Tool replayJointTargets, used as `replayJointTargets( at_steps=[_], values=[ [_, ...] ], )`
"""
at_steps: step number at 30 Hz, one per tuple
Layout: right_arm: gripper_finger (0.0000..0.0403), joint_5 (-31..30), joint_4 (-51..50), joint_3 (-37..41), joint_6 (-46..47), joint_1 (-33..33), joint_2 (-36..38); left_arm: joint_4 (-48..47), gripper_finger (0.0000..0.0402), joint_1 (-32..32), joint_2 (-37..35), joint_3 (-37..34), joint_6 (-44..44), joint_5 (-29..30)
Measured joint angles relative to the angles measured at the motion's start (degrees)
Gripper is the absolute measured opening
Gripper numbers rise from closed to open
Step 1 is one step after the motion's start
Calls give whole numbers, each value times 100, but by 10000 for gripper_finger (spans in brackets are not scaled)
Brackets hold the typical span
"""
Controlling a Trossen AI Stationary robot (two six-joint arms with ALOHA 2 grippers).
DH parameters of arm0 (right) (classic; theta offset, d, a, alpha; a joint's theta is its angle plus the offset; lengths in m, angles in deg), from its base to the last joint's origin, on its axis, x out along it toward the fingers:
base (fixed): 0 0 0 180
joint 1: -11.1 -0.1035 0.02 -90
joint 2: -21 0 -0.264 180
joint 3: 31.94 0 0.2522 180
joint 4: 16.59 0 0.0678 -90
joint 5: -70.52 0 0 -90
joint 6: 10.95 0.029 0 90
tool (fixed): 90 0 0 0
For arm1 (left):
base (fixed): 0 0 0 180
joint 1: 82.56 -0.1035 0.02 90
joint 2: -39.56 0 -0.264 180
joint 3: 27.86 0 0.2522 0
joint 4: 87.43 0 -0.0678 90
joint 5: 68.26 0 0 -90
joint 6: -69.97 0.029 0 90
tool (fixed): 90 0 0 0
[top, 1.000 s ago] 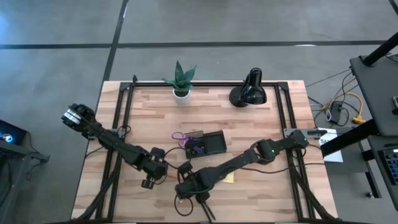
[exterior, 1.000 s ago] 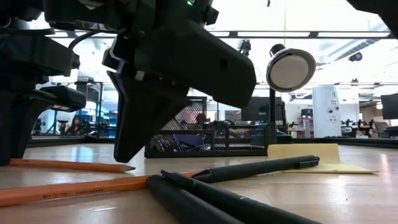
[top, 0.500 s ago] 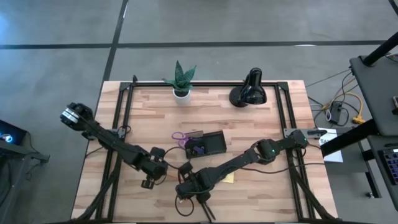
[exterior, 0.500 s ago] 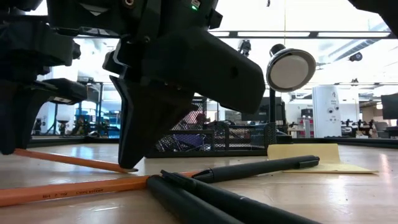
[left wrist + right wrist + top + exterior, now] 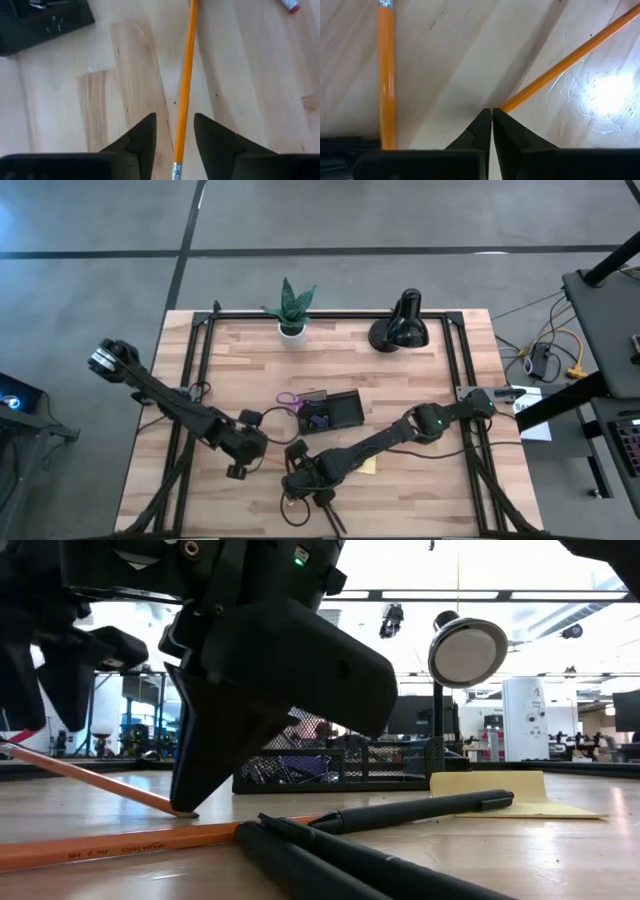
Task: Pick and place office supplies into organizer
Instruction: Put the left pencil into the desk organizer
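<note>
Left gripper (image 5: 174, 131): lower left of centre in the high view (image 5: 240, 450); fingers (image 5: 142, 137) spread, an orange pencil (image 5: 186, 80) running through the gap between them; contact cannot be told.
Orange pencil: in the low view (image 5: 85, 777) it slopes, its far end raised at the left edge of the frame, its tip down on the table (image 5: 560, 850) beside the right gripper's fingertip.
Right gripper (image 5: 492, 120): lower centre in the high view (image 5: 305, 480); fingers pressed together, tips down on the wood, pinching nothing.
Second orange pencil (image 5: 120, 845): flat on the table, lower left of the low view.
Black pens (image 5: 400, 812): lying in the low view's foreground, bottom centre.
Yellow sticky-note pad (image 5: 500, 792): right of centre in the low view, flat on the table.
Organizer (image 5: 332, 412): centre of the high view, purple-handled scissors (image 5: 296, 402) at its left end.
Desk lamp (image 5: 400, 326): upper right of the table.
Potted plant (image 5: 291, 310): upper middle of the table.
</note>
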Motion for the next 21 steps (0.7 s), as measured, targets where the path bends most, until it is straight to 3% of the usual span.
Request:
replayJointTargets(
  at_steps=[7, 21],
  values=[
    [9, 0, 20, 13, -15, 2, 0, -688, 147, 0, -313, -10, 44, -2],
    [9, 15, 20, 13, -24, 7, 0, -776, 148, 0, -252, -98, 521, -433]
  ],
)
